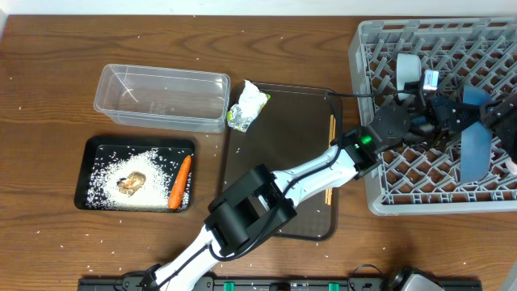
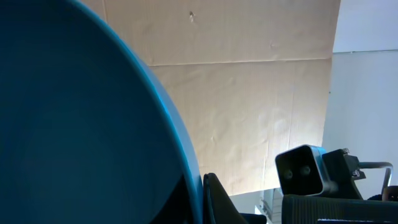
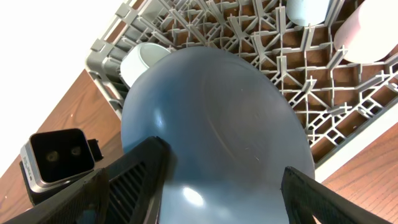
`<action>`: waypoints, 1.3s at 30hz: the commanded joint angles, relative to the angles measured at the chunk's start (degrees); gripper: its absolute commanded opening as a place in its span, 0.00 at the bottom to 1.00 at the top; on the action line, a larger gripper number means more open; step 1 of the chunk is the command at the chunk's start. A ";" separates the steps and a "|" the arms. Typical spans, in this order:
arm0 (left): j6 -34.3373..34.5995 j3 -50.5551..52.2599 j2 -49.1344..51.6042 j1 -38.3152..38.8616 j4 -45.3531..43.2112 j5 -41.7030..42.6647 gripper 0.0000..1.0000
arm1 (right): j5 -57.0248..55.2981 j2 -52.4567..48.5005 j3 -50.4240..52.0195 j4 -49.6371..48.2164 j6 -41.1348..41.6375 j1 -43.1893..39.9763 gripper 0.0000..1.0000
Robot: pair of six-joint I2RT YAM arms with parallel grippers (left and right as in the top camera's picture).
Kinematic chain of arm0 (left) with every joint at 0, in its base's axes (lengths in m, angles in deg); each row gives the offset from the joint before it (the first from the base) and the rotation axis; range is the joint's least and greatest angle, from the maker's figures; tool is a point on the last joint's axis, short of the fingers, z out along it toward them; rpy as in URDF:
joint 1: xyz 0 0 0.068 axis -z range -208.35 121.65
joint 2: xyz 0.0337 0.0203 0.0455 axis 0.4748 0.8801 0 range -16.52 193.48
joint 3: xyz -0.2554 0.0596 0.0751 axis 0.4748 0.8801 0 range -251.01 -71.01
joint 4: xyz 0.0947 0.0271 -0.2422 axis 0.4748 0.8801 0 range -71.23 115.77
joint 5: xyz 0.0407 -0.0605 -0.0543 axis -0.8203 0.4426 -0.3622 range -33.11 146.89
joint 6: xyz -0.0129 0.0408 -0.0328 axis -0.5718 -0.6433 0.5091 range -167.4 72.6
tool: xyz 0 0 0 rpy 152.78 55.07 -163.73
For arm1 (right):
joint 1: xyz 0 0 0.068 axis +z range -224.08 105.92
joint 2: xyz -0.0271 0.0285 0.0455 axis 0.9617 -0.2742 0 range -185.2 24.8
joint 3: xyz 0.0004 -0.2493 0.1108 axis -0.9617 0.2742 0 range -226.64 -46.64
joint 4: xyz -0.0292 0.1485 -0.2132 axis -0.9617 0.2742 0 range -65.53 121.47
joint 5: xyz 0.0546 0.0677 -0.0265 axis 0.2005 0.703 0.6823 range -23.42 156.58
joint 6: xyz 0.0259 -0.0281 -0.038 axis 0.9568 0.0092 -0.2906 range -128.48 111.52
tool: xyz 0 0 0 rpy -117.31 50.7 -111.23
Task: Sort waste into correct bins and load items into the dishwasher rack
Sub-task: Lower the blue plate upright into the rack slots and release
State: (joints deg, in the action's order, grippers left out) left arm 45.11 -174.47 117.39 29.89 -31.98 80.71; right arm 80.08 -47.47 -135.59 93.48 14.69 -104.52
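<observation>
Left arm stretched right across the table, its left gripper [image 1: 414, 121] over the dishwasher rack [image 1: 380, 202]. On the left wrist camera the dark-blue plate [image 2: 81, 118] fills half the view; its rim runs down into the closed fingers [image 2: 214, 199], so that pincer is pinched shut on the plate's edge, though the contact itself is cut off at the bottom of the frame. The right gripper [image 3: 221, 162] has jaws spread wide, one either side of the plate's rounded back [image 3: 211, 112]; whether they touch it I cannot tell. Plate on edge above the rack's pegs [image 3: 348, 93]. It is not yet between them. From overhead only slivers of blue [image 1: 475, 149] show among the arms.

Pale cups [image 3: 146, 59] in the rack, mostly cropped — colours inside not visible. Chopsticks [image 1: 330, 133] on the brown tray [image 1: 275, 162], middle hidden under the arm. Wrapper [image 1: 247, 107] beside the clear tub [image 1: 161, 97]. Carrot [image 1: 181, 182], brown lump [image 1: 131, 184] and rice [image 1: 105, 174] lie in the black tray [image 1: 81, 174].
</observation>
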 commanded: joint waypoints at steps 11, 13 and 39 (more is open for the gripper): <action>0.35 -1.40 2.60 -0.94 -1.18 1.49 0.52 | 0.07 -0.11 -0.28 -0.57 -0.94 -0.79 0.82; 0.33 -1.40 2.60 -1.53 -1.18 2.34 0.59 | 0.11 -0.11 -0.28 -1.27 -0.94 -0.79 0.81; -15.69 -1.40 0.13 -10.69 3.63 17.81 0.98 | 2.60 -0.04 -0.28 -2.78 -0.96 -0.79 0.82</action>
State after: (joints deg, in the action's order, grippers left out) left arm 33.74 -174.51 119.92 17.70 -28.52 96.66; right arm 82.26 -47.47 -135.59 90.70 14.50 -104.52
